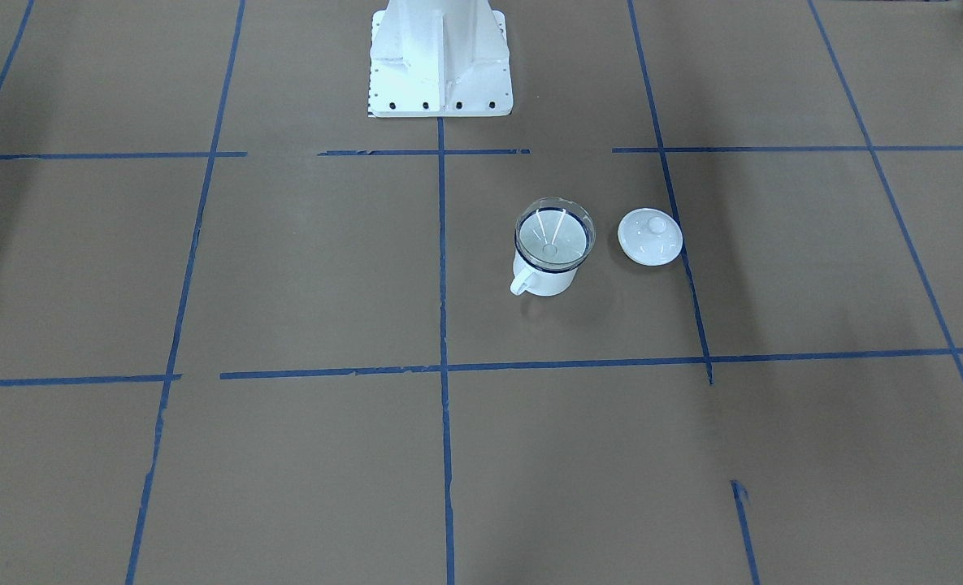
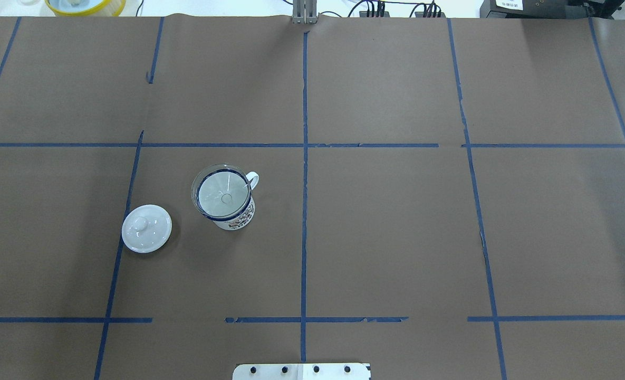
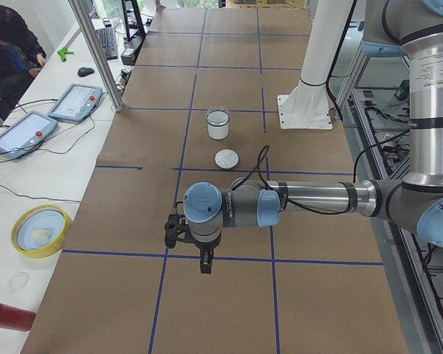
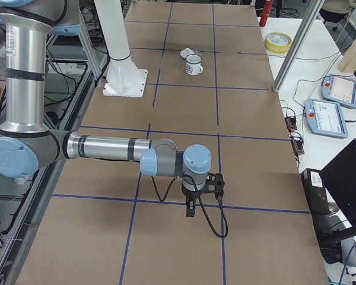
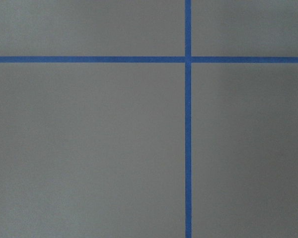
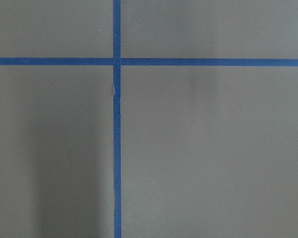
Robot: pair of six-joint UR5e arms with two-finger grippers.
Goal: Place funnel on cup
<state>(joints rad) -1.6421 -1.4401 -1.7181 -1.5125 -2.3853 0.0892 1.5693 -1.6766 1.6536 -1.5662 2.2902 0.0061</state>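
Though atop cup (image 1: 549, 281), funnel (image 1: 554, 231) beyond pincers (image 3: 204, 265) (image 4: 190, 212).

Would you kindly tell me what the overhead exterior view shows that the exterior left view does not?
Only the overhead view shows the dark print on the side of the cup and the spout hole at the centre of the funnel. Only the exterior left view shows the left arm, its pincer hanging over the table far from the cup, and a seated person. Both show the funnel seated in the cup, with the white lid beside it, apart.
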